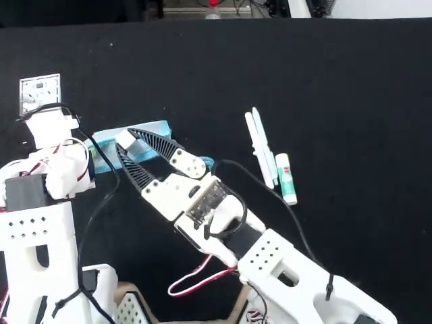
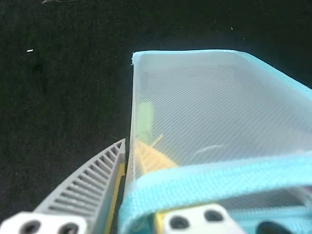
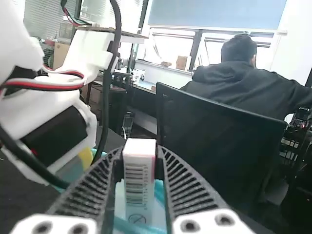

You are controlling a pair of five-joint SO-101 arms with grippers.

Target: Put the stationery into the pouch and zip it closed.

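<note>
Over the pouch, the right gripper is clamped on a small white eraser, which stands upright between its black ribbed fingers. The right wrist view shows the eraser's barcoded sleeve pinched on both sides, with teal fabric just under it. From above, the held eraser sits over the pouch, near the middle of its long side. The pouch is clear mesh with teal trim and is held up off the black table.

At the pouch's end nearest the left arm, the left gripper is closed on the pouch's edge. Its grey finger is outside the mesh wall, and a yellow part shows through the mesh on the inner side.

To the right, well apart from the pouch, two pale pens lie side by side. A glue stick with a green label lies just beside their nearer ends.
</note>
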